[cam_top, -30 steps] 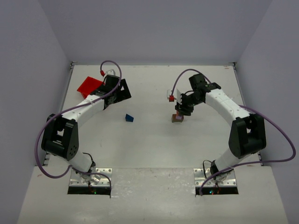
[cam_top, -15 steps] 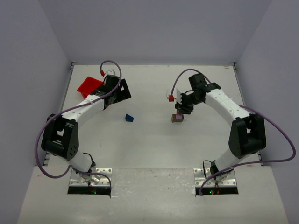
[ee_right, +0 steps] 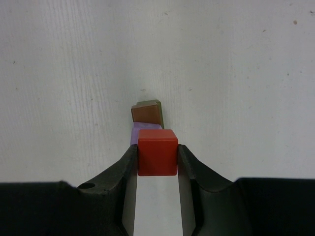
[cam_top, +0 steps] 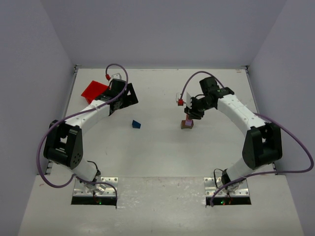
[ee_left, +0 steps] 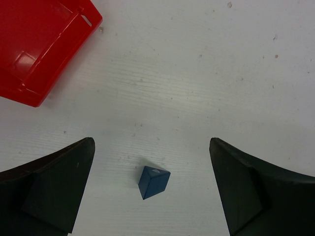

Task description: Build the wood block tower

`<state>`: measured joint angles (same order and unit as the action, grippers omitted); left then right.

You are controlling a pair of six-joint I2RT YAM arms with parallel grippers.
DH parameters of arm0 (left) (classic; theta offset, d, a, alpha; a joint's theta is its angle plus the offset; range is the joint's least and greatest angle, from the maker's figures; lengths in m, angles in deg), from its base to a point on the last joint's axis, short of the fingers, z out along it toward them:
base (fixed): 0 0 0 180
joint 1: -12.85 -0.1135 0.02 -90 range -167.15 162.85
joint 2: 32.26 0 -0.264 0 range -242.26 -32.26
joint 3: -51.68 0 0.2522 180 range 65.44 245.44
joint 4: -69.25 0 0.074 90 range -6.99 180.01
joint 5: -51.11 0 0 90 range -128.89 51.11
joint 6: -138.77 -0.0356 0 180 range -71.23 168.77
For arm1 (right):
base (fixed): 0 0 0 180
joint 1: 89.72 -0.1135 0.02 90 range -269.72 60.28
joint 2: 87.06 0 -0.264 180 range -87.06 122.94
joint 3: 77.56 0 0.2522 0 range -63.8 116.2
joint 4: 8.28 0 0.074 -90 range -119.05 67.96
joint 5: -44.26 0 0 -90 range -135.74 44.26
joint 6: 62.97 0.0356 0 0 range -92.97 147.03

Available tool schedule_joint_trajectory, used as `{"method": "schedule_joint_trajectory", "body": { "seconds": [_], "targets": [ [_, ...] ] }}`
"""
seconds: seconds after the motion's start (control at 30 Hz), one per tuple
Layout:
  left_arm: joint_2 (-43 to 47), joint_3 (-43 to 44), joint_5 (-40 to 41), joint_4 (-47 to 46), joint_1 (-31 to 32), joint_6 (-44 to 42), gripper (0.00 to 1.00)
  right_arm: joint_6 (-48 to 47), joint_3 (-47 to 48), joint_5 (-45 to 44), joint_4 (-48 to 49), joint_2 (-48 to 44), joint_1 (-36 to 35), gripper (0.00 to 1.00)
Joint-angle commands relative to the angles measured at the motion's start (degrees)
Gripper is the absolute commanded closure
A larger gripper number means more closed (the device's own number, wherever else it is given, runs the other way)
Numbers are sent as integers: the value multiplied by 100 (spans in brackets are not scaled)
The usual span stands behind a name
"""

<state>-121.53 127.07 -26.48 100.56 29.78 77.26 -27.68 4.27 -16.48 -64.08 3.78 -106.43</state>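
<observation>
Right claw (ee_right: 157,149) pinches the orange-red block (ee_right: 157,158); left claw (ee_left: 151,145) gapes wide, empty

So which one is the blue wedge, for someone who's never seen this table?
On the white table, look close by the open left hand. The dark blue wedge lies there alone, the only blue piece, apart from the small stack where the right hand holds an orange-red block.
</observation>
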Motion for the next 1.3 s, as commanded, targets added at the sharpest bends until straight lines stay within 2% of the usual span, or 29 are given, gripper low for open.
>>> {"method": "schedule_joint_trajectory", "body": {
  "seconds": [0.0, 0.13, 0.6, 1.27],
  "targets": [
    [27, 157, 20, -188, 56, -61, 0, 279, 90, -55, 207, -321, -43, 79],
    [50, 149, 0, -182, 56, -54, 0, 629, 143, -140, 113, -338, -51, 80],
    [7, 140, -27, -182, 56, -54, 0, 825, -108, -183, 361, -323, -121, 79],
    [-55, 143, 34, -190, 56, -54, 0, 759, -242, -329, 359, -303, -166, 78]
  ]
}}
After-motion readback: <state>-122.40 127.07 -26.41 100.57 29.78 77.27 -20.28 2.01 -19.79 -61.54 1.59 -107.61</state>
